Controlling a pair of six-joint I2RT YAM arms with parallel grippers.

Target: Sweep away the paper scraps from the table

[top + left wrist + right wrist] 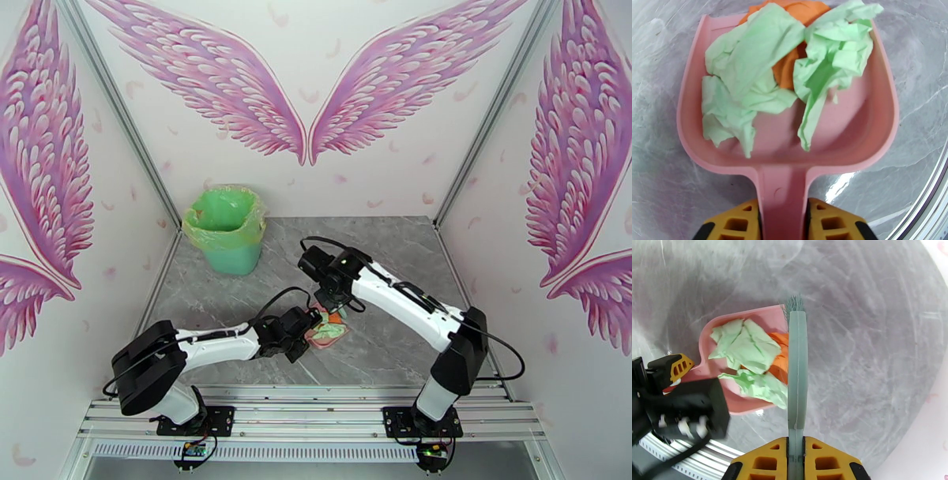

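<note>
**Several paper scraps (750,67) loaded in a pan: handling and surroundings**

Left: the left gripper (782,209) is clamped on the handle of a pink dustpan (857,138), with one yellow finger (738,221) on each side. The tray lies just ahead of the fingertips and appears to rest on the table (659,189).

Centre: the scraps, pale green over orange, are piled in the tray's far half, some reaching past its open lip. Thin and crumpled, they are judged very light, soft and easily spilled. They are best moved by carrying the pan level by its stiff handle, not by pinching them.

Right: the right gripper (796,455) is closed on the handle of a grey-green brush (797,358). Its bristles reach well ahead of the fingers, alongside the pan's mouth.

Surface: a smooth grey marble-patterned top, probably slippery.

Room: a bin (229,241) with a green liner stands at the far left corner, well beyond both grippers. White walls (332,181) painted with pink wings enclose the table.
</note>
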